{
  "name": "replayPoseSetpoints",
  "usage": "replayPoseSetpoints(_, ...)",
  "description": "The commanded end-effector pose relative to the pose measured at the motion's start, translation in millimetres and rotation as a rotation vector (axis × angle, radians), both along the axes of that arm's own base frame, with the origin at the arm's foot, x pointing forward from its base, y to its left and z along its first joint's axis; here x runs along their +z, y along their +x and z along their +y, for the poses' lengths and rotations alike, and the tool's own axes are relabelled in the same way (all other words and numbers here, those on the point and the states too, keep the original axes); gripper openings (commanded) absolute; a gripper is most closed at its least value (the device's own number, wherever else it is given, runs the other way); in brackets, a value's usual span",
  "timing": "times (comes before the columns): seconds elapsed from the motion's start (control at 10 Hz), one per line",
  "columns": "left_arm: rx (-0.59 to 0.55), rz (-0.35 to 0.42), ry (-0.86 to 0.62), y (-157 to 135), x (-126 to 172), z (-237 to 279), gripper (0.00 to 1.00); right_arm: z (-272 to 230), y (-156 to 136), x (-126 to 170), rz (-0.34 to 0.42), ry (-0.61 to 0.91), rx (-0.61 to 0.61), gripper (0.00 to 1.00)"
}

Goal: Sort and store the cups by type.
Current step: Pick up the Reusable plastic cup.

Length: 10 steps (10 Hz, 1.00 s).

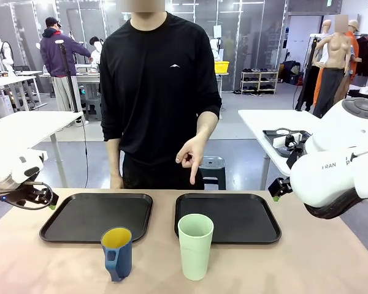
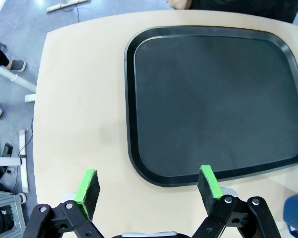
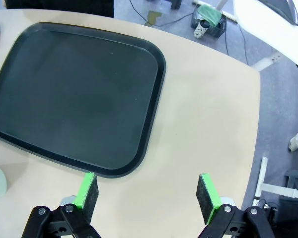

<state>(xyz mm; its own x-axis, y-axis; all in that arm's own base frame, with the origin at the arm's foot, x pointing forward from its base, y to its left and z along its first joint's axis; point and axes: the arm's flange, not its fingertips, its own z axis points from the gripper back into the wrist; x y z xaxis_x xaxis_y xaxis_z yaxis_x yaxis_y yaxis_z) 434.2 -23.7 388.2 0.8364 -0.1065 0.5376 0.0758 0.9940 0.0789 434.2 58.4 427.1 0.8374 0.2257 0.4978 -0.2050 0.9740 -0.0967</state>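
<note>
Wide apart, empty: left fingers, right fingers; mint tumbler, blue mug upright on table

On the white casing of the right arm, the front view shows grey capitals reading "FRAN", cut off where the casing curves away. A further mark beside them is too small to tell. The person's black shirt carries a small white chest logo, too small to read.
</note>
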Motion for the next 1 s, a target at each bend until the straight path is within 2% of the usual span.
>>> replayPoseSetpoints(0.0,-0.002,-0.001,0.006,-1,0,-1,1.00,-3,-11,10,-0.049,-0.096,0.163,1.00)
replayPoseSetpoints(0.2,-0.002,-0.001,0.006,-1,0,-1,1.00,-4,-26,30,-0.063,-0.241,0.425,1.00)
replayPoseSetpoints(0.3,-0.002,-0.001,0.006,-1,0,-1,1.00,-2,-32,38,-0.018,-0.247,0.579,1.00)
replayPoseSetpoints(0.5,-0.002,-0.001,0.006,-1,0,-1,1.00,2,-39,40,0.068,-0.333,0.801,1.00)
replayPoseSetpoints(0.6,-0.002,-0.001,0.006,-1,0,-1,1.00,4,-43,39,0.080,-0.353,0.912,1.00)
replayPoseSetpoints(0.9,-0.002,-0.001,0.006,-1,0,-1,1.00,9,-48,30,0.077,-0.595,1.033,1.00)
